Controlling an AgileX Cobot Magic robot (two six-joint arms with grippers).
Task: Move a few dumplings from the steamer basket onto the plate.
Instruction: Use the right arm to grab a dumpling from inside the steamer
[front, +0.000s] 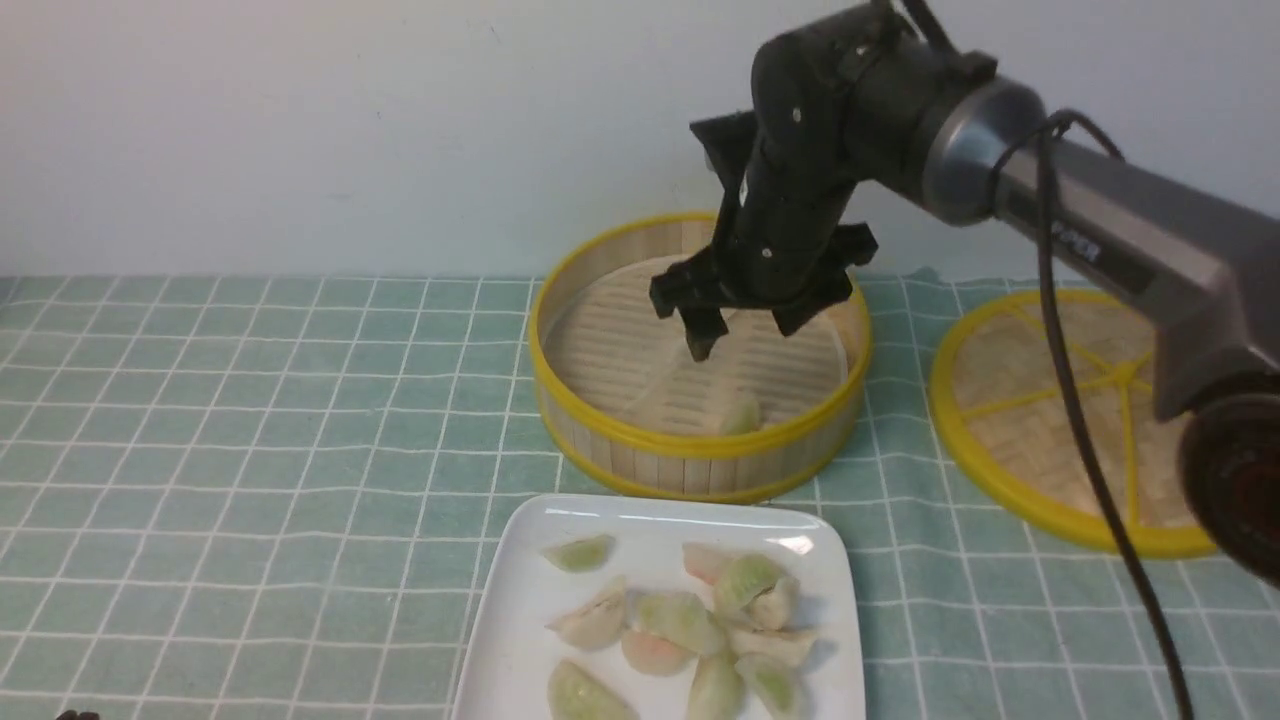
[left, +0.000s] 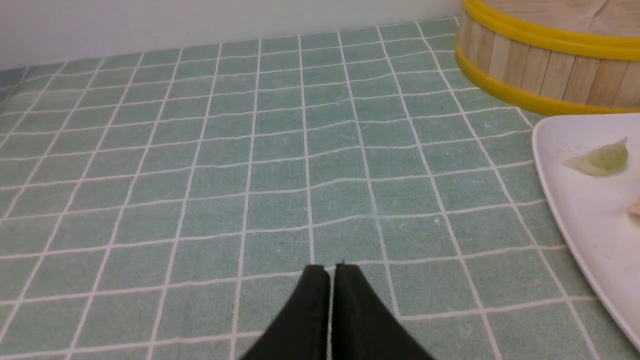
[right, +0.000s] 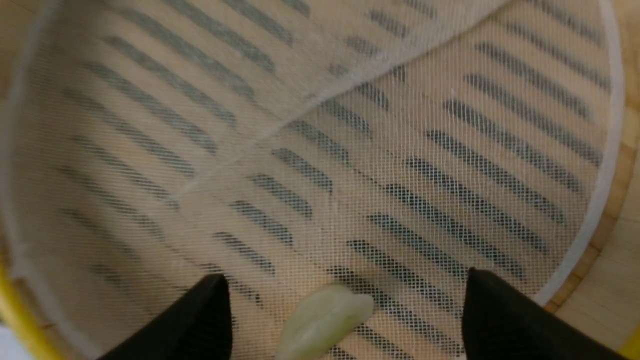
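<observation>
The robot's right pincer (front: 745, 342) hangs over the round bamboo steamer basket (front: 700, 460), its tips spread wide. One pale green dumpling (front: 741, 414) lies inside, near the rim; others rest on the white plate (front: 505, 620). The left pincer (left: 332, 275) has its tips close together above the checked surface (left: 280, 200).

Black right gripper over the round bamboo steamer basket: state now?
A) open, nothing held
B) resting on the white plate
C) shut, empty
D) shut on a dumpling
A: right wrist view shows the gripper's jaws wide apart, with the pale green dumpling lying on the liner between them, touched by neither.
</observation>
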